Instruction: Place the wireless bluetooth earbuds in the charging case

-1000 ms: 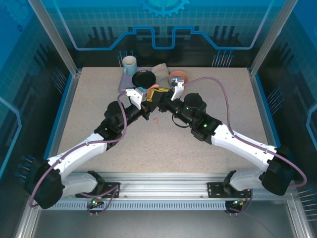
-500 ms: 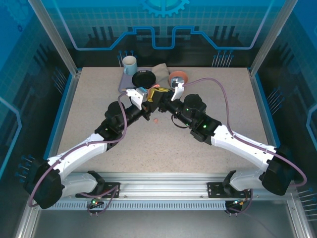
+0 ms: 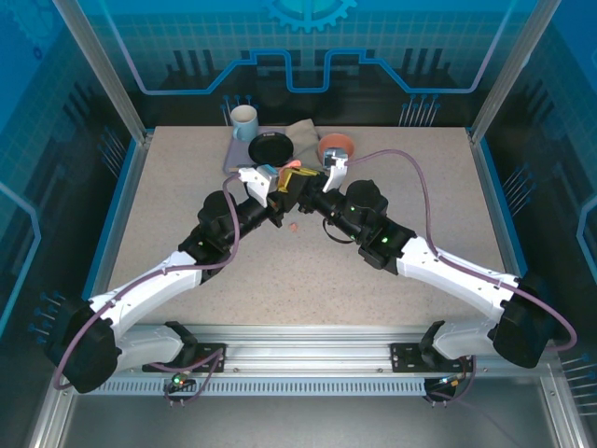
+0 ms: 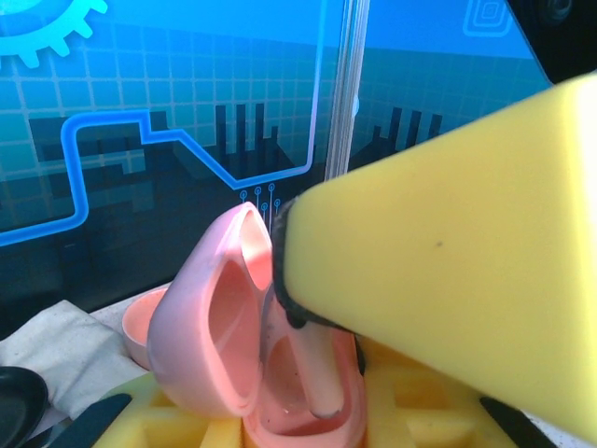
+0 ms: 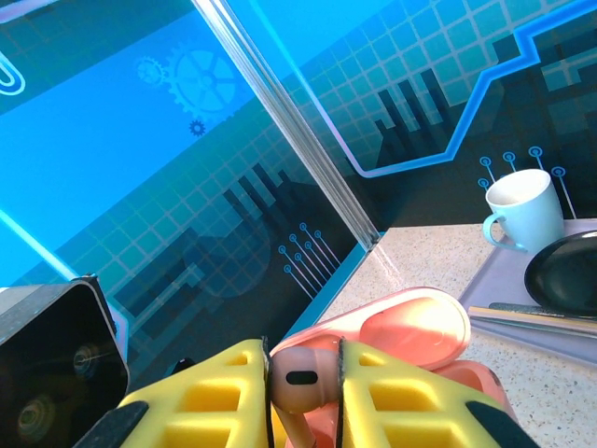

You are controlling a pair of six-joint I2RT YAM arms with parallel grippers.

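TOP VIEW
- Grippers: the left gripper (image 3: 278, 189) and right gripper (image 3: 310, 185) met tip to tip over the far middle of the table (image 3: 392, 271).
- Case: the pink charging case (image 3: 291, 166) sat between the tips. Its axis was too small to read here.
- Loose earbud: a pink speck (image 3: 295, 225) lay on the table just on the near side of the tips, apart from both grippers.
- Room: the far side was crowded, with a cup (image 3: 244, 121), black dish (image 3: 270, 147), cloth (image 3: 303, 131) and orange bowl (image 3: 336, 147) near the tips. The near, left and right parts of the table were open.

LEFT WRIST
- Left pincer: the yellow fingers (image 4: 154, 415) were drawn in narrow, one on each side of the charging case (image 4: 280, 425), holding its base.
- Case look: it was glossy salmon pink. The lid (image 4: 210, 317) was swung open to the left and stood upright, hollow side facing right.
- Earbud: the pink earbud (image 4: 315, 369) had its stem near vertical, with the tip down inside the case base. The head was hidden behind the right gripper's big yellow finger (image 4: 448, 289).
- Edges: the stem was close to the base rim; whether they touched, I cannot tell.

RIGHT WRIST
- Right pincer: the right gripper (image 5: 303, 392) was narrow, clamped on the head of the pink earbud (image 5: 300, 378).
- Pointing: the stem ran down and out of the bottom edge. A dark oval mark on the head faced the camera.
- Case: the open lid (image 5: 410, 327) was just beyond the earbud, to its right.
- Far edge: the cup (image 5: 522, 210) and black dish (image 5: 564, 273) were on a grey mat (image 5: 550, 322), well apart from the case.
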